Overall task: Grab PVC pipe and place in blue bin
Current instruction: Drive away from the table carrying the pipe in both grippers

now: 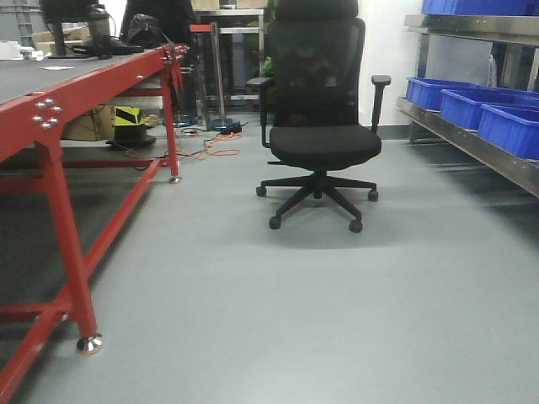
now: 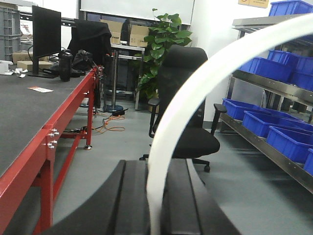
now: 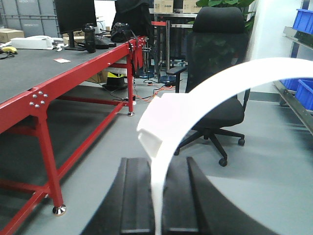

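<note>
In the left wrist view my left gripper [image 2: 155,169] is shut on a white curved PVC pipe piece [image 2: 164,127] that arches up and to the right. In the right wrist view my right gripper [image 3: 157,166] is shut on a white curved arch piece [image 3: 195,100] with a flattened, stepped end at its upper left; no hole shows. Whether these are one piece or two I cannot tell. Blue bins [image 1: 505,126] sit on the metal shelf at the right, also in the left wrist view [image 2: 288,139]. Neither gripper shows in the front view.
A red-framed table [image 1: 59,93] with a dark top runs along the left, with a monitor [image 2: 46,32] and clutter on it. A black office chair [image 1: 320,126] stands on the grey floor ahead. Cables lie on the floor behind the table.
</note>
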You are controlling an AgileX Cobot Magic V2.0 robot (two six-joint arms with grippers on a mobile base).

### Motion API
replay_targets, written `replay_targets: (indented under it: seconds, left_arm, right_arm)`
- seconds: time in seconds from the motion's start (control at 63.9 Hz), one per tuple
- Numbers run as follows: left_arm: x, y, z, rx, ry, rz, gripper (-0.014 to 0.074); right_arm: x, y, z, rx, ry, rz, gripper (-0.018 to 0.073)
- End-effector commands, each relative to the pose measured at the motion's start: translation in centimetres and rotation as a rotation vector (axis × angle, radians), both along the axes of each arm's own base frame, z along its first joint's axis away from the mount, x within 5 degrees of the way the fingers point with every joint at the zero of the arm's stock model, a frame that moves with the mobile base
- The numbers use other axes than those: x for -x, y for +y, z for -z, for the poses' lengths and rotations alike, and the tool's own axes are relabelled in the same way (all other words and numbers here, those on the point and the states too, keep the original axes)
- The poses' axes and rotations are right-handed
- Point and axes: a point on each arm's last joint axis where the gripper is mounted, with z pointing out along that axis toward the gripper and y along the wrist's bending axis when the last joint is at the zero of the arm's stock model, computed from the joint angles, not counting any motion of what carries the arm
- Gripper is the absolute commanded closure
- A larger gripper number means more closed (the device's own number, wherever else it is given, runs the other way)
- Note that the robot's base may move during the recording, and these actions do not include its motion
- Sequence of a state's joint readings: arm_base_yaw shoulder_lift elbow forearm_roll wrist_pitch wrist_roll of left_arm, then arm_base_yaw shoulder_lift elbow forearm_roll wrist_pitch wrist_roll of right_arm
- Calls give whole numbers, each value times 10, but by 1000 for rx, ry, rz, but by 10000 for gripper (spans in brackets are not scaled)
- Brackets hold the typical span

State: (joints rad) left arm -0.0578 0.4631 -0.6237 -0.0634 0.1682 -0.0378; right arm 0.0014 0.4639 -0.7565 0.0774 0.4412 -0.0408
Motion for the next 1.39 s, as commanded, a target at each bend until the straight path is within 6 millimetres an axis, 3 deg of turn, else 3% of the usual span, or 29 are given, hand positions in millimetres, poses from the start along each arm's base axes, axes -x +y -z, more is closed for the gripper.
replay_targets:
  seconds: [0.0, 1.378]
  left_arm:
    - [3, 1, -6, 8, -44, -7, 708]
    - [3, 1, -6, 8, -44, -7, 708]
  right_arm:
    - [0, 0, -2, 10, -28, 2, 720]
    - [0, 0, -2, 10, -30, 2, 720]
